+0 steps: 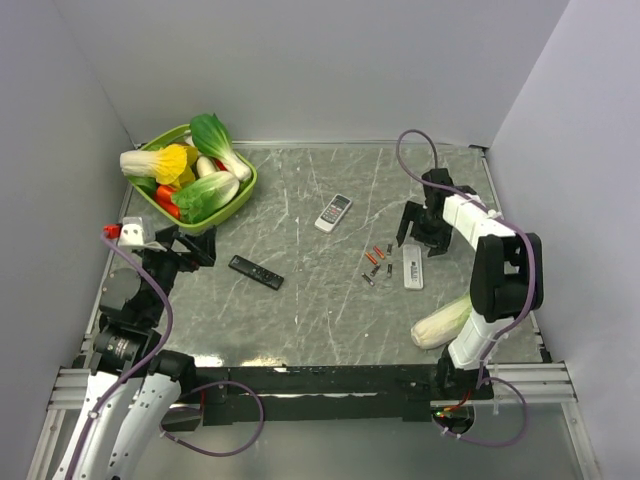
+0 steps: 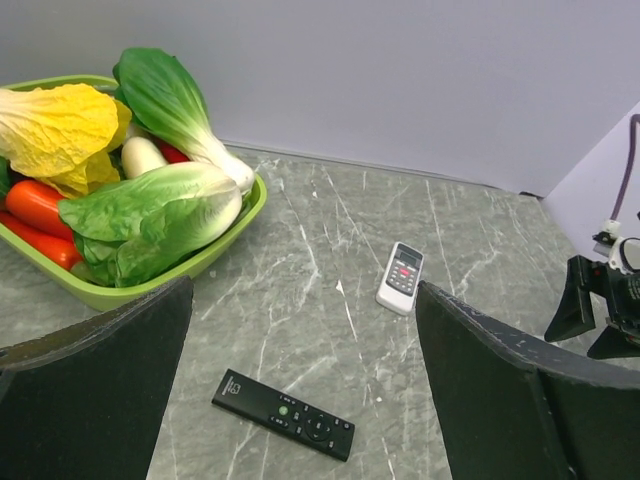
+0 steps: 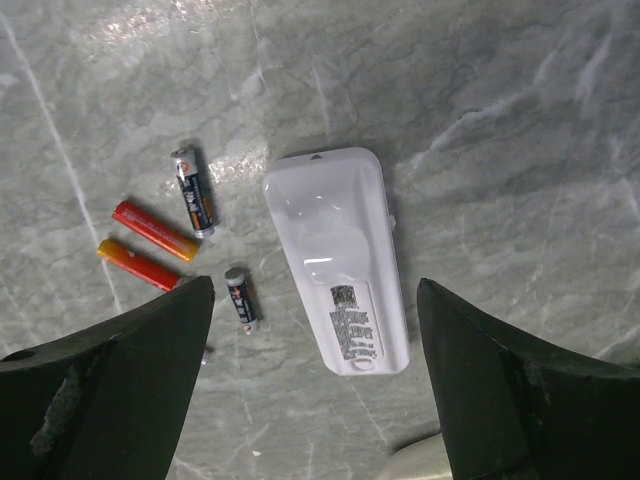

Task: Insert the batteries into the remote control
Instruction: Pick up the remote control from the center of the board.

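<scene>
From above, the batteries (image 1: 377, 262) lie loose on the counter (image 1: 300, 310), right of centre, some dark and some orange-red, just left of a white remote (image 1: 412, 267). The right pincer (image 1: 420, 243) hangs just beyond that remote, jaws wide and holding nothing. The left pincer (image 1: 200, 250) sits at the left, also wide and empty, between a green basket (image 1: 246, 190) of vegetables and a black remote (image 1: 256, 272). A keypad remote (image 1: 333, 212) lies mid-counter, and a cabbage (image 1: 443, 322) near right. In the left wrist view, the left pincer (image 2: 305, 292) gapes over the black remote (image 2: 283, 415), with the keypad remote (image 2: 401, 277) farther off and the basket (image 2: 235, 235) at left. In the right wrist view, the right pincer (image 3: 315, 288) stands spread above the white remote (image 3: 340, 260), which lies back side up, label showing. The batteries (image 3: 192, 190) lie left of it: four dark, two orange-red, none touching it.
</scene>
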Controlling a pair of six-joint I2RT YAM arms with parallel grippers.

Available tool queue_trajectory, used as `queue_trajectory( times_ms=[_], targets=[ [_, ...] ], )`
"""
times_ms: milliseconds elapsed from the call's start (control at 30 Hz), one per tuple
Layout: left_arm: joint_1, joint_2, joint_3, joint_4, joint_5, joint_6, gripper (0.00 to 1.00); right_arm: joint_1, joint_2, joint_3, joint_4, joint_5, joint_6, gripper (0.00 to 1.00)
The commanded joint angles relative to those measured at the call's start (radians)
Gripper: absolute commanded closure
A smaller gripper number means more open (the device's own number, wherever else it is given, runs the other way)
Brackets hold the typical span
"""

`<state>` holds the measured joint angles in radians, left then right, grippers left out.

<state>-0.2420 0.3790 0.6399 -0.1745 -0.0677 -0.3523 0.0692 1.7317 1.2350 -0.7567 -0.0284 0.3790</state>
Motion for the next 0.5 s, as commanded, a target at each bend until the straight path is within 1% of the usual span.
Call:
queue_trajectory(
  times_ms=[0,133,300,367,400,467],
  targets=[
    [-0.010,0.014,-0.006,0.020,0.009,0.021,0.03,-0.006,0.048,0.040,0.020,-0.028,-0.028,0.13],
    [-0.013,0.017,-0.009,0.023,0.016,0.022,0.03,-0.005,0.098,0.026,0.037,-0.039,-0.037,0.19],
    [-0.013,0.026,-0.009,0.024,0.032,0.027,0.03,-0.009,0.135,0.020,0.048,-0.033,-0.048,0.29],
    [-0.013,0.035,-0.008,0.026,0.046,0.030,0.03,-0.009,0.146,0.018,0.053,-0.021,-0.046,0.33],
    [-0.013,0.038,-0.008,0.027,0.055,0.033,0.03,-0.011,0.152,0.018,0.056,-0.016,-0.046,0.37],
    [-0.013,0.055,-0.008,0.029,0.081,0.036,0.03,-0.009,0.157,0.021,0.051,-0.013,-0.046,0.39]
  ],
)
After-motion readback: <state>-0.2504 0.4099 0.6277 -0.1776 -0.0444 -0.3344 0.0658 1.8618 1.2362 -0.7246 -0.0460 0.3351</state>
